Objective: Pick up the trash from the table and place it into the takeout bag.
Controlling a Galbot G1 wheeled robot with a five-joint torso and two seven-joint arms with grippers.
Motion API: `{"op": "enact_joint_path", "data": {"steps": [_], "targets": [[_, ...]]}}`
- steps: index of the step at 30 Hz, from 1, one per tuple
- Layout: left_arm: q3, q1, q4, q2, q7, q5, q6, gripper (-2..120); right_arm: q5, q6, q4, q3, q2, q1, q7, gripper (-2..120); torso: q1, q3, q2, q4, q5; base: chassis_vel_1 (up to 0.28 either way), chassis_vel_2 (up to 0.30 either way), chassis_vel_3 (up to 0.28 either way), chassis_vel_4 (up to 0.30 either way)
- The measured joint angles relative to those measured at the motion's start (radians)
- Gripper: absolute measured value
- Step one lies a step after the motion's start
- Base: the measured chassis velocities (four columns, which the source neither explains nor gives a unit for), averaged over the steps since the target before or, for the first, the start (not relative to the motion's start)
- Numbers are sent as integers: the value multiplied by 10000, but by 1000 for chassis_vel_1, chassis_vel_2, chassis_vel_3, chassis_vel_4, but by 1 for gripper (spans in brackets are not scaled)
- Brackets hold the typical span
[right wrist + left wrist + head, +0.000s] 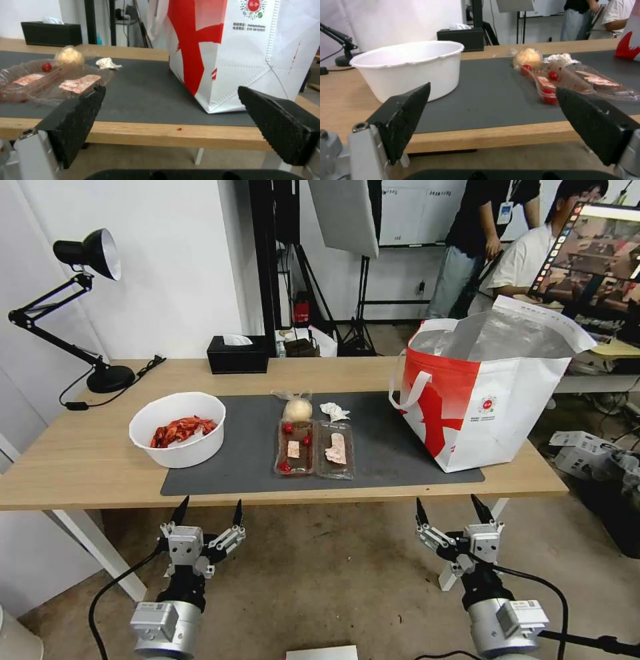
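On the light-wood table a dark grey mat carries the trash: a clear clamshell tray with food scraps, a crumpled white tissue, a small clear bag with a pale bun, and a white bowl of red shells. The red-and-white takeout bag stands open at the mat's right end. My left gripper and right gripper hang open in front of the table's front edge, holding nothing.
A black tissue box sits at the table's back edge and a black desk lamp stands at the back left. Boxes and bags lie on the floor to the right. People and a monitor are behind the bag.
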Motion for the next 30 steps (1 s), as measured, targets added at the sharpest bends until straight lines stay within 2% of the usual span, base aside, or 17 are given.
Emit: {"op": "enact_joint_path", "data": {"steps": [23,27,29,30], "targets": [[0,0,0,0,0,0,0,100,3,-11,0,1,-10,9,4,100,0,0,0,0,0,0,0,0,0],[-31,32,-204,-34,-111,-113,118,100,125,-439,195,117,-248,289,216,100,0,0,0,-5,1,0,0,0,0],[-220,184,-1133,-218,-707,-657,619,100,468,-1554,822,454,-860,1096,808,100,0,0,0,1,3,0,0,0,0],[-220,184,-1133,-218,-707,-657,619,100,468,-1554,822,454,-860,1096,808,100,0,0,0,1,3,0,0,0,0]]}}
